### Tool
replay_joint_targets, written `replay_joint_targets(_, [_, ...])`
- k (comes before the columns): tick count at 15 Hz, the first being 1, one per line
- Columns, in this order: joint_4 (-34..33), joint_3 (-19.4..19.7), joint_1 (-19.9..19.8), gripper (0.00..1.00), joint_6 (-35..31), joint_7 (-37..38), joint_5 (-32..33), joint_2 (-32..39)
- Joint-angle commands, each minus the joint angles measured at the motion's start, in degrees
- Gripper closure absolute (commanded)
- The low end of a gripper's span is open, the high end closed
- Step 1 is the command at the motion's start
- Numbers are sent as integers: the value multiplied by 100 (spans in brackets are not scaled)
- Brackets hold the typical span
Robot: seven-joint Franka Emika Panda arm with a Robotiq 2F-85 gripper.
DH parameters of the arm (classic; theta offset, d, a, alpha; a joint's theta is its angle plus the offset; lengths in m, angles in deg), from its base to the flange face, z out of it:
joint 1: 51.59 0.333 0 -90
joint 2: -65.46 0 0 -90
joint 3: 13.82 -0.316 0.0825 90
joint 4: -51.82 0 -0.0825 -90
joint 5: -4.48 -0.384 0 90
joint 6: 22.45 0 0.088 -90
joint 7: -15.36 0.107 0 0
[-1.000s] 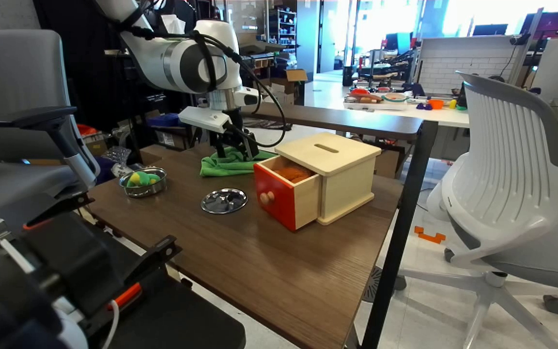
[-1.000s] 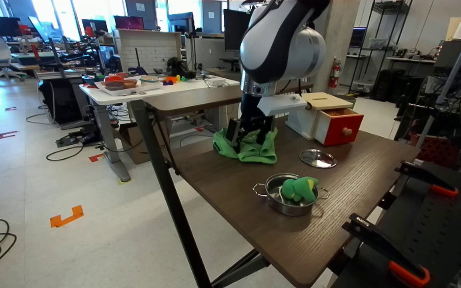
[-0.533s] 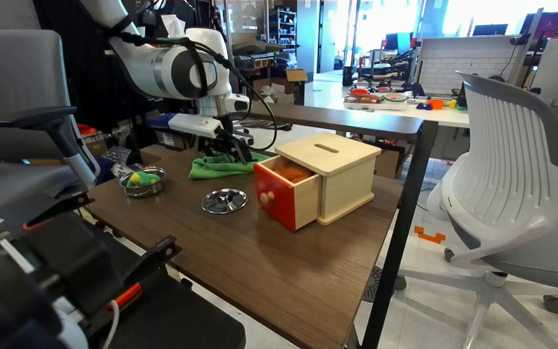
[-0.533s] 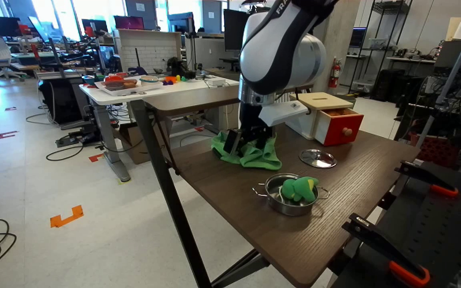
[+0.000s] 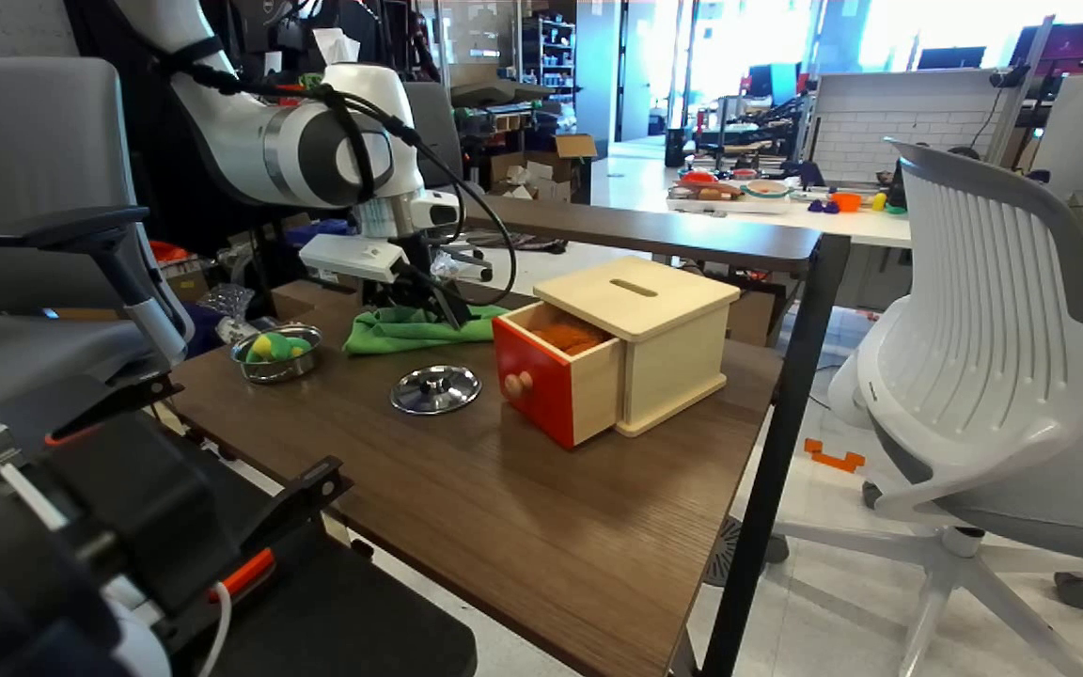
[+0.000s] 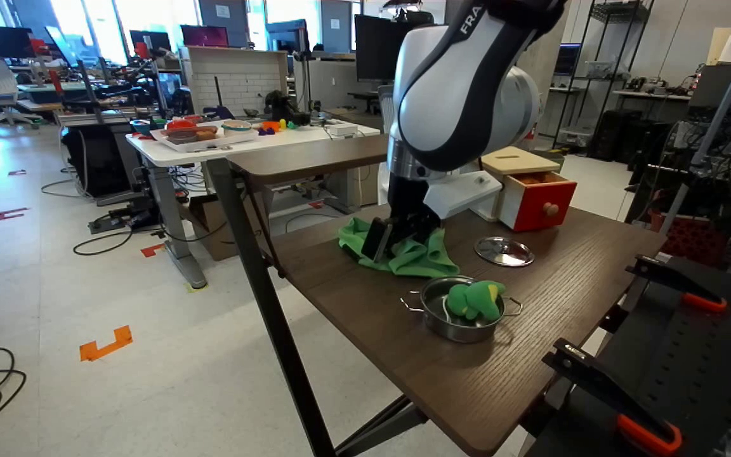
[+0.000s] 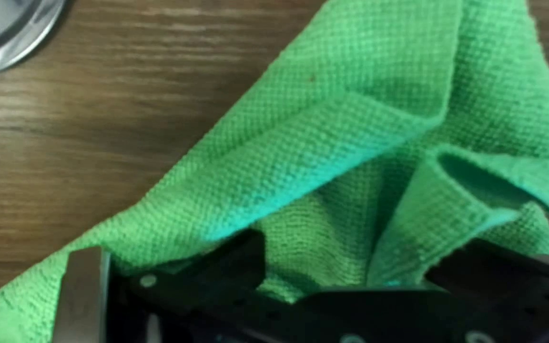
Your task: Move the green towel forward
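1. One green towel [image 7: 331,157] lies crumpled on the dark wooden desk [image 5: 541,527], with my jaws lowered among its folds.
2. In the wrist view the jaws stand well apart, with cloth showing in the gap and a curled fold rising beside the right-hand one in that picture. I see no pinch; whether the tips press on the desk is hidden.
3. Just beside the towel, apparently not touching it, sits a metal pot [image 6: 460,331] holding a green plush toy [image 6: 476,299]. A shiny metal lid [image 5: 435,389] lies near. A pale wooden box [image 5: 678,343] has its red-fronted drawer [image 5: 551,409] pulled out; in an exterior view bare desk shows between drawer and towel.
4. I judge the step in hand to be catching the cloth and shifting it along the desk. Which way counts as forward, I cannot tell.
5. To do this well, I would bring the jaws together on that raised fold, taking several layers; pushing with them apart would probably just bunch the cloth.
6. Then I would draw it slowly and low, letting the loose end trail flat, clear of pot and lid.
7. To let go, I would part the jaws fully before lifting straight up, so no loop follows.
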Motion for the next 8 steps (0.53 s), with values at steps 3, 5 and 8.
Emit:
replay_joint_targets(3, [1138,104,134,0,-752,191,136,-321])
replay_joint_targets(5, [1448,92,70,0,-938,191,83,-515])
replay_joint_targets(8, [1763,147,17,0,-980,225,59,-747])
